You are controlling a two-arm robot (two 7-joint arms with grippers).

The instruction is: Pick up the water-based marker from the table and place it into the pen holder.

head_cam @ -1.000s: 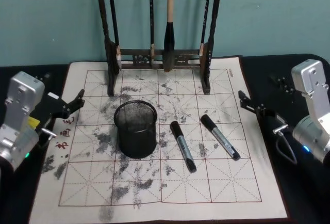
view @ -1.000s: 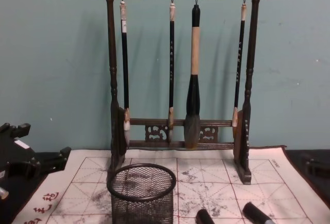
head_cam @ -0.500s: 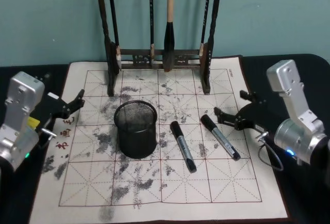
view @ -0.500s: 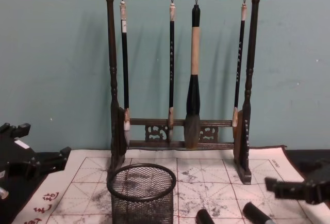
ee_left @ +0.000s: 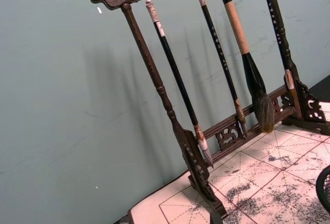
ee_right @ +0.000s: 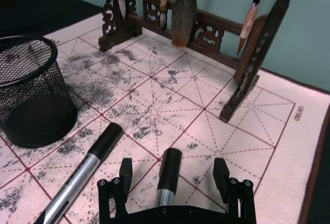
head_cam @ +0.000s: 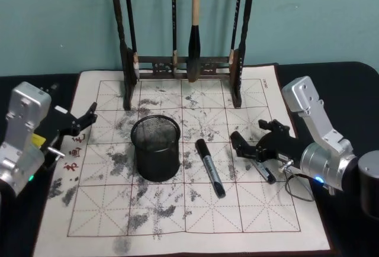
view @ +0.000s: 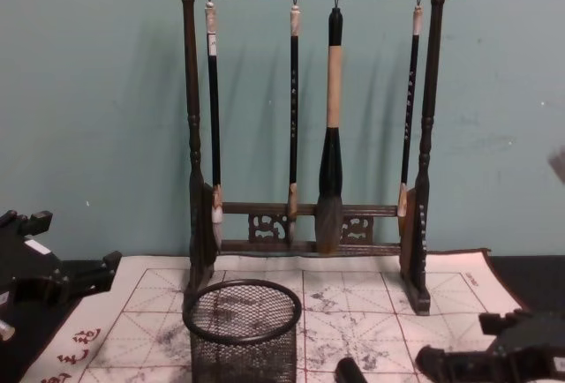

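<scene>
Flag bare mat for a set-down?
Free: mat front rows, robot-side of the pen holder; strip between brush rack and holder. Crowded: holder's right, inner marker, outer marker under the open right end effector. Left end effector parked, mat's left edge.

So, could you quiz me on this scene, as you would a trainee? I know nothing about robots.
1. True or false: the pen holder already holds a marker.
2. How many brushes hang on the wooden rack?
3. The right gripper is: A) shut on a marker, B) open astride the right-hand marker, C) parked off the mat.
Key: 1 false; 2 four; 3 B. The left gripper sits parked at the mat's left edge.
</scene>
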